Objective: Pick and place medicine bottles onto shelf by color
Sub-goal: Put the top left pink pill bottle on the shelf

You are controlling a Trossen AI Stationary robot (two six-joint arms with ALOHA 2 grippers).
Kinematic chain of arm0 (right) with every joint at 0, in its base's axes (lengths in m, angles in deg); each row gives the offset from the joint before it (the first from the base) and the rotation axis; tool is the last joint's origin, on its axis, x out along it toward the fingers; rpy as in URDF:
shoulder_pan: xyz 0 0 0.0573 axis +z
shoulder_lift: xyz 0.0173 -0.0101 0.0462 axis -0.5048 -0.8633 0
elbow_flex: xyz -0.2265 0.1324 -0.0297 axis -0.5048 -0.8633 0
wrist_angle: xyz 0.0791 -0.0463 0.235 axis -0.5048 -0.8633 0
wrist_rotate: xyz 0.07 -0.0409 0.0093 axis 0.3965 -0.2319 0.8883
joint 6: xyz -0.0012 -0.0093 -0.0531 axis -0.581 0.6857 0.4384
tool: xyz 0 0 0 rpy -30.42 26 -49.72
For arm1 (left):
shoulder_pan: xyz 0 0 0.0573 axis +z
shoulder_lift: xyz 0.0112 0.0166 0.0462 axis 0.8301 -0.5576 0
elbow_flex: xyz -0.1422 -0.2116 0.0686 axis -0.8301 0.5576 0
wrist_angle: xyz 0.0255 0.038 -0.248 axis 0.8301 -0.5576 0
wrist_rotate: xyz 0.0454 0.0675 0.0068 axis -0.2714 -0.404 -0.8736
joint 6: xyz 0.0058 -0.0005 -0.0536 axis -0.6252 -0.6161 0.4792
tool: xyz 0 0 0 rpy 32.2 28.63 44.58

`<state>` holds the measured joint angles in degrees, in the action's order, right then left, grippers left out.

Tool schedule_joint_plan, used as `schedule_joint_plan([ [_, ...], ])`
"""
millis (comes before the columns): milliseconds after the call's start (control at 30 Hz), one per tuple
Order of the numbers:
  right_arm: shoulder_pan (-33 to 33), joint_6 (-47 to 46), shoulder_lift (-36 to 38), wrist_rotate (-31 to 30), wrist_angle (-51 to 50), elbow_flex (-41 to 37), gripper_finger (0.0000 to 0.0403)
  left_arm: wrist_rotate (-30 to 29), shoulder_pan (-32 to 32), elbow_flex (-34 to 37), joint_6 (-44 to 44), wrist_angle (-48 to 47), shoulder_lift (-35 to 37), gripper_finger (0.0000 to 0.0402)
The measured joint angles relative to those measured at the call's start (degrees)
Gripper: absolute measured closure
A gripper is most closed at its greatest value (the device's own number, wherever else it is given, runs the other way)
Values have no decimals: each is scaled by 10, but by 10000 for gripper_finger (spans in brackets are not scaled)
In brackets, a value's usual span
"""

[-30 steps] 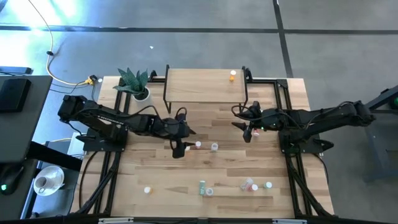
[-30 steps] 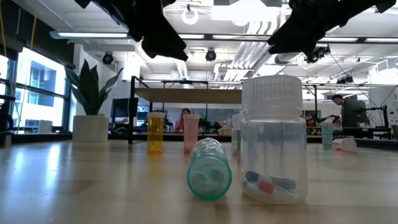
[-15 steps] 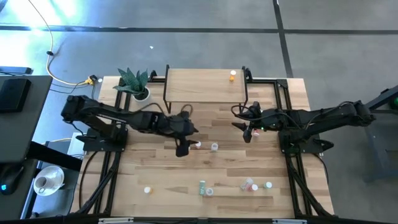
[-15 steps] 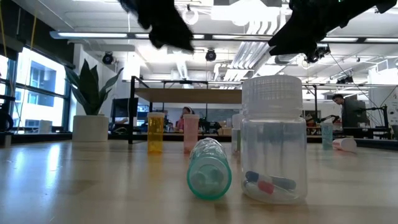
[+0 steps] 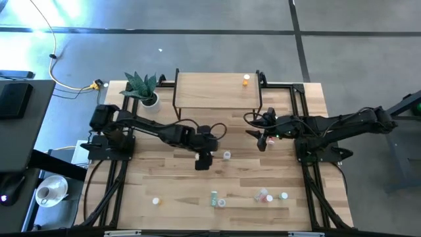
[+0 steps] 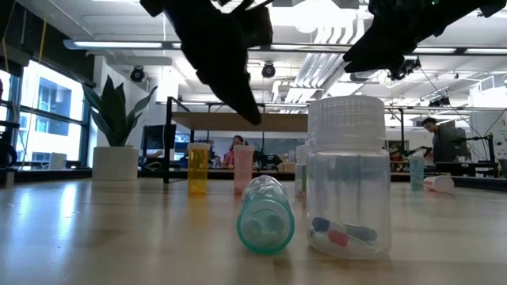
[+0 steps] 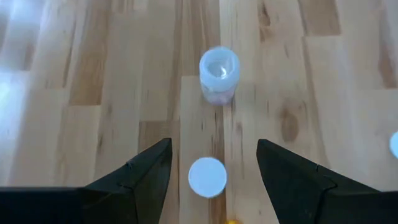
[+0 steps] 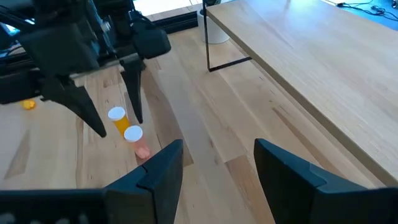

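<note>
1. A potted plant (image 5: 142,87) stood at the table's (image 5: 164,178) far left corner, its spiky green leaves rising from a white pot (image 6: 116,162).
2. A yellow cable (image 5: 66,82) ran over the grey floor (image 5: 217,39) to a yellow plug (image 5: 97,84) just off that corner.
3. A dark desk (image 5: 20,131) stood left of the table, with a black flat object (image 5: 14,99) on it, possibly a keyboard.
4. Lower left, a round whitish thing (image 5: 51,191) lay by the frame; what it was could not be told.
5. In the low view, a person (image 6: 437,136) stood in the room beyond the table, under ceiling lights (image 6: 119,45).
</note>
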<state>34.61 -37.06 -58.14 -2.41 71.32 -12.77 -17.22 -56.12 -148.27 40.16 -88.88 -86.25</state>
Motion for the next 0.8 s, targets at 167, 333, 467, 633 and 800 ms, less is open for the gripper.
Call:
schedule_joint_plan([
  [167,0,0,0,0,-4,0,214,-1,0,0,11,-7,-4,177],
  [333,0,0,0,0,-4,0,214,-7,0,0,19,-9,-4,177],
  [467,0,-1,0,0,-4,0,214,-10,0,0,20,-8,-4,177],
  [633,0,0,0,0,-4,0,214,-11,0,0,34,-4,-10,177],
  [800,0,-1,0,0,-4,0,214,-11,0,-1,35,-1,-27,177],
])
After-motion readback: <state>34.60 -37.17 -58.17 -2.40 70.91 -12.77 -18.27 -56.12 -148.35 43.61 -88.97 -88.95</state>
